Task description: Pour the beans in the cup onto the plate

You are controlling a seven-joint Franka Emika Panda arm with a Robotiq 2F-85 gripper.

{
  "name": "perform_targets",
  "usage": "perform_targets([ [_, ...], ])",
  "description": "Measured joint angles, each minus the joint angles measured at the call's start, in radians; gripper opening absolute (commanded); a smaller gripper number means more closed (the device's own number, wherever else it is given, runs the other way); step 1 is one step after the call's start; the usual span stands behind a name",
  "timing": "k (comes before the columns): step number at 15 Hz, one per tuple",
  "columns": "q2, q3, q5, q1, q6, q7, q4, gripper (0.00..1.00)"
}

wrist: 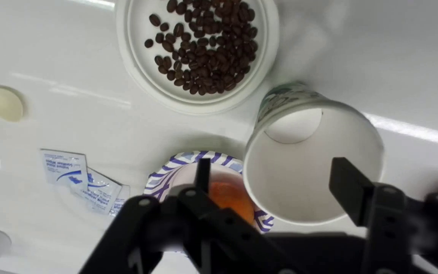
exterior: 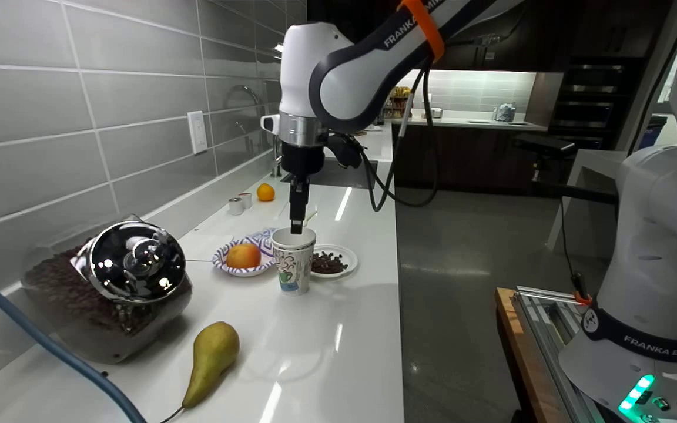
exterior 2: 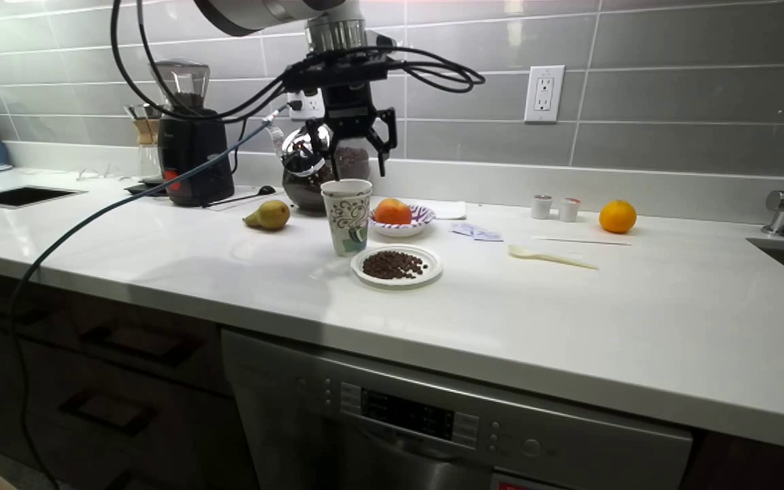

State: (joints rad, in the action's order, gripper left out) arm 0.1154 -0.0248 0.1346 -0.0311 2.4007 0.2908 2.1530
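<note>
Wrist view: the cup (wrist: pixel 299 171) is standing upright on the counter (wrist: pixel 51 125), just beside the plate (wrist: pixel 203 107), its white floor showing with only a tiny dark speck near the base. The beans (wrist: pixel 219 57) are lying heaped on the plate, so the pouring is seemingly complete.

In both exterior views the cup's top is showing 2 rims, perhaps 2 cups nesting. Its wall is looking like thin printed paper; I am expecting it to be very light, smooth, springy and easily dented or tipped. Any new hold is calling for a soft squeeze on opposite sides, around mid-height, below the flexing lip.

The gripper (exterior 2: pixel 359 174) is pointing down, its 2 fingers (wrist: pixel 350 190) standing wide apart and grasping nothing. In the wrist view, 1 finger is appearing over the cup's mouth and the other over an orange fruit (wrist: pixel 234 199) on a patterned plate (wrist: pixel 158 184). The pictures are not settling whether a fingertip is touching the rim; lifting straight up is looking safest, since a sideways brush is risking a topple.
</note>
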Motion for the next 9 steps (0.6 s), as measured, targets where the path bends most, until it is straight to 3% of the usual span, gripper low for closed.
perform_targets([
  [5,-0.059,0.026,0.280,0.076,-0.036,-0.155,0.002,1.00],
  [9,-0.092,0.047,0.303,0.090,-0.057,-0.168,0.003,1.00],
])
